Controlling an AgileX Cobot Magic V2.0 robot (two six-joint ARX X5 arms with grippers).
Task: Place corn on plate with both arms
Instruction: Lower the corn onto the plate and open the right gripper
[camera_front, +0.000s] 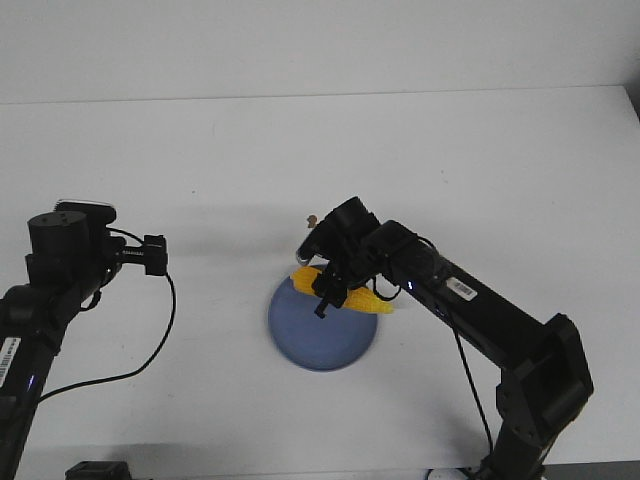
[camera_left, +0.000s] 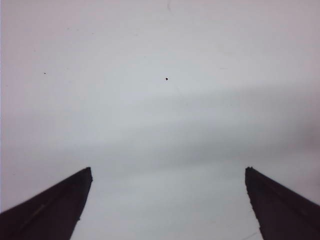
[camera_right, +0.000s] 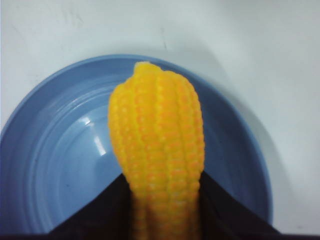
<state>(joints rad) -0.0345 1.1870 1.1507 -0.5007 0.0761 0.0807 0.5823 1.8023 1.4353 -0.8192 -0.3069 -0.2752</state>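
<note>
bright yellow corn (camera_right: 157, 150) — ribbed, tapered — pinched over the blue plate (camera_right: 50, 165).

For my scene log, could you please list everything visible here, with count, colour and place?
corn: one, bright yellow, held between the right gripper's fingers over the plate.
plate: one, periwinkle blue, round, on the table near its middle, under the corn.
brown speck: one, tiny, on the table just beyond the plate.
table: one, white, fills all views.
right gripper: one, black, shut on the corn above the plate.
left gripper: one, black, open, nothing between its fingers, only bare table below; its arm is at the table's left side, well away from the plate.
</note>
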